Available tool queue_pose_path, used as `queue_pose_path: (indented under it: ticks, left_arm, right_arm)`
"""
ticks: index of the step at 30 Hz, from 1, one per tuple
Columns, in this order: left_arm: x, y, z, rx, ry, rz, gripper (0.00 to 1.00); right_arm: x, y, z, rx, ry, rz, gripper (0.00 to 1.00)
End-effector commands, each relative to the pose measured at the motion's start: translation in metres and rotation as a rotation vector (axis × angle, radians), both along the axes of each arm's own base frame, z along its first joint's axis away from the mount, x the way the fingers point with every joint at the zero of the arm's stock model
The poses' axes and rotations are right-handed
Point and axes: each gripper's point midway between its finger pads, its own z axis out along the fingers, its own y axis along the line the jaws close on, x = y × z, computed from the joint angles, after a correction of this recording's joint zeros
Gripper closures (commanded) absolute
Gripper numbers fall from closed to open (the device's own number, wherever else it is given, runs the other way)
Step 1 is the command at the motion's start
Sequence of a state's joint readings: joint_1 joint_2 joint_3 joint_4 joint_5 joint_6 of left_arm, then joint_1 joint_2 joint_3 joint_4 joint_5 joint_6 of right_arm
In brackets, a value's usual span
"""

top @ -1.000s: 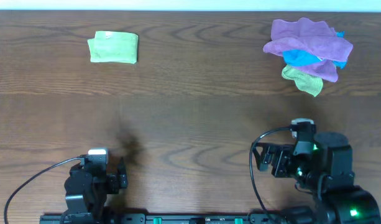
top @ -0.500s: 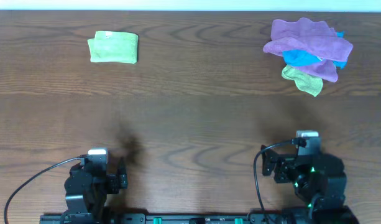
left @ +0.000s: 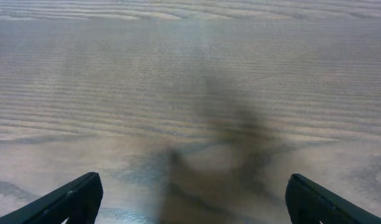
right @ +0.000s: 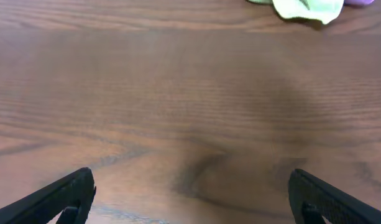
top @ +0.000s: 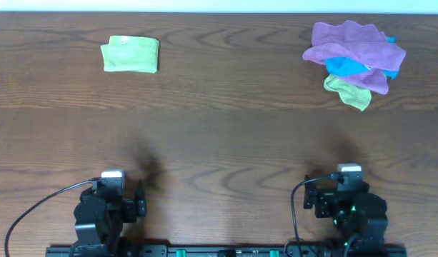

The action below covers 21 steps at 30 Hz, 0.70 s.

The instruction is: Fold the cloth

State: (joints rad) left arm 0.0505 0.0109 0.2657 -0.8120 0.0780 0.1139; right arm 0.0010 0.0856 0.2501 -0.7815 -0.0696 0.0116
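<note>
Jaws wide and empty on left arm (top: pixel 104 210) and right arm (top: pixel 351 210), at near tabletop (top: pixel 226 128) edge. Cloth (top: pixel 130 55) at far left, well apart, lying as compact folded rectangle. Judging fold done; next likely only checking, or further fold needing long reach.

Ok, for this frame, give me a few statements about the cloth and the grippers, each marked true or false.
1. The cloth lies folded into a small rectangle at the far left of the table. True.
2. The left gripper is shut on the cloth. False: it is open and empty, over bare wood.
3. The right gripper is open and holds nothing. True.
4. The cloth rests on the pile of purple and blue cloths. False: the pile lies apart, at the far right.
</note>
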Motion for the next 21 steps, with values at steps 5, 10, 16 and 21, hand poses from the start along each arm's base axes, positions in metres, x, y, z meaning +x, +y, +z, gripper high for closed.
queue_pose_path:
  ticks: [5,10,16,21]
  left_arm:
    - [-0.001,0.0,-0.002,0.016,0.002,-0.01,0.05]
    - [-0.001,0.0,-0.002,0.016,0.002,-0.01,0.05]
    - [0.0,0.0,-0.002,0.016,0.002,-0.01,0.05]
    - [-0.001,0.0,-0.002,0.016,0.002,-0.01,0.05]
  right_arm:
    - [0.0,-0.004,-0.012,-0.025,-0.004,-0.008,0.01]
    - [-0.001,-0.004,-0.022,-0.025,0.012,-0.008,0.01]
    - [-0.001,-0.004,-0.023,-0.025,0.01,-0.008,0.01]
    - [0.0,-0.004,-0.023,-0.024,0.01,-0.008,0.01]
